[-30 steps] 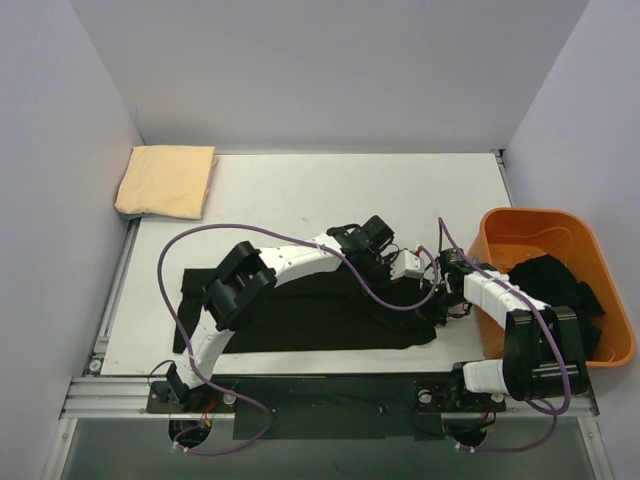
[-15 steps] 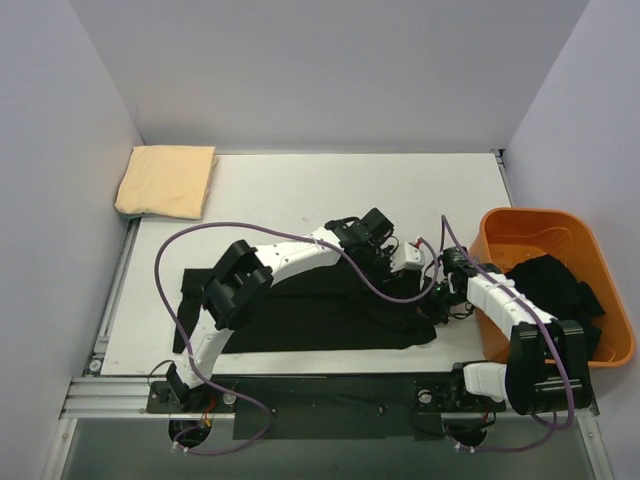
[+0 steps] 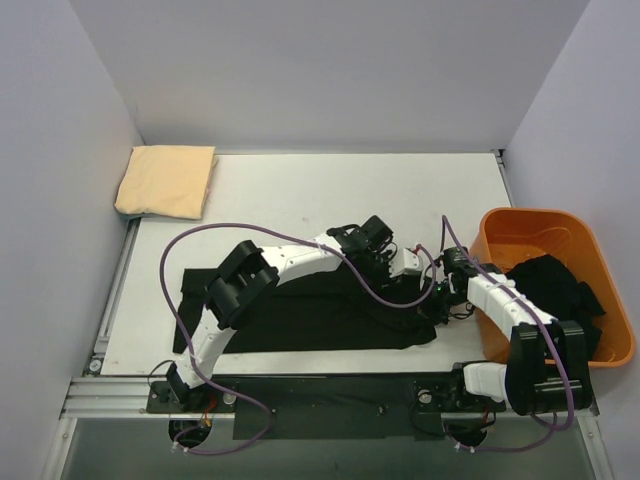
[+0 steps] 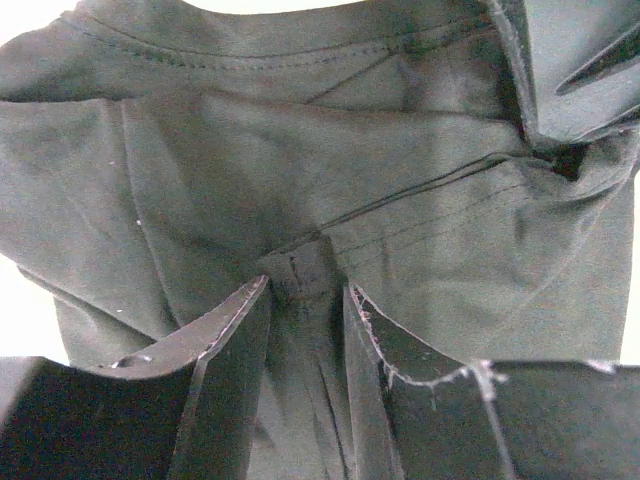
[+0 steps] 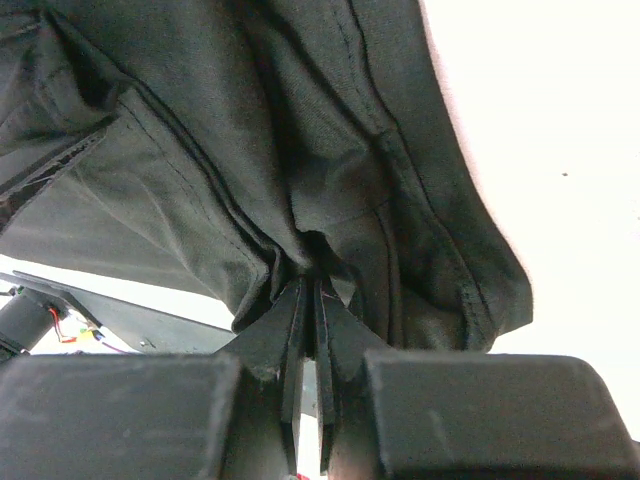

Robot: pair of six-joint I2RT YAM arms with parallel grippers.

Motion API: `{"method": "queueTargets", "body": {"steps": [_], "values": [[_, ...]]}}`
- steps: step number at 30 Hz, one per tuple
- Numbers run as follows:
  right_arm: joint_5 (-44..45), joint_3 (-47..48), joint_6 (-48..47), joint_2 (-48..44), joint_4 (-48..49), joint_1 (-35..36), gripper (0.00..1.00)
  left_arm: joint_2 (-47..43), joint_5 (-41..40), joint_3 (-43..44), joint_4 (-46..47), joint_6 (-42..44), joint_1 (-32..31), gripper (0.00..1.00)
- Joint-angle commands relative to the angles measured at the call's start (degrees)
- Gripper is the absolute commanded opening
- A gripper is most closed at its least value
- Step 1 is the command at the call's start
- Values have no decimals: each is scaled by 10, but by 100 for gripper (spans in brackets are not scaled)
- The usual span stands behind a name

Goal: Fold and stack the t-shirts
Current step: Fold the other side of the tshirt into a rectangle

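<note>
A black t-shirt (image 3: 300, 315) lies spread along the near side of the table. My left gripper (image 3: 393, 270) is down on its right part and, in the left wrist view, my left gripper (image 4: 302, 292) is closing on a raised fold of the black cloth (image 4: 300, 150). My right gripper (image 3: 438, 303) is at the shirt's right end and, in the right wrist view, my right gripper (image 5: 312, 280) is shut on bunched black cloth (image 5: 250, 150). A folded pale yellow-tan t-shirt (image 3: 166, 180) lies at the back left. Another black t-shirt (image 3: 555, 285) sits in the bin.
The orange plastic bin (image 3: 525, 228) stands at the right edge, close to my right arm. Purple cables loop over both arms. Walls close in the table at the left, back and right.
The left wrist has shifted only slightly over the shirt. The right arm's elbow has settled a little towards the bin. The right grip looks unchanged, but the left gripper, shut before, is now partly open.
</note>
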Motion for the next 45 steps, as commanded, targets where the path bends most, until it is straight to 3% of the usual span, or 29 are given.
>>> {"method": "queueTargets", "body": {"steps": [1,2,4,6,14,19,25,28,35,40,45], "values": [[-7,2,2,-18,-21,-2,0,7,33,-4,22,-7,-6,37],[-6,2,1,-18,-21,-2,0,8,47,-1,20,-14,-6,33],[-4,2,0,-18,-24,-2,0,6,62,17,4,-27,-4,8],[-3,2,-2,-17,-25,-2,0,2,78,36,-14,-41,1,0],[-4,6,-6,-12,-28,-5,0,-11,106,56,-50,-48,20,0],[-4,26,-15,-27,-55,-6,0,-46,168,62,-79,-98,55,0],[-30,60,-4,-58,-149,15,0,-146,213,-48,-86,-109,77,0],[-28,59,12,-61,-180,91,0,-171,232,-110,-92,-106,74,0],[-35,59,27,-111,-243,121,0,-194,229,-160,-65,-120,95,0],[-19,106,-11,-49,-181,112,0,-178,217,-161,-30,-138,110,0],[44,171,-64,58,-90,71,0,-164,165,-181,69,-230,132,0]]}}
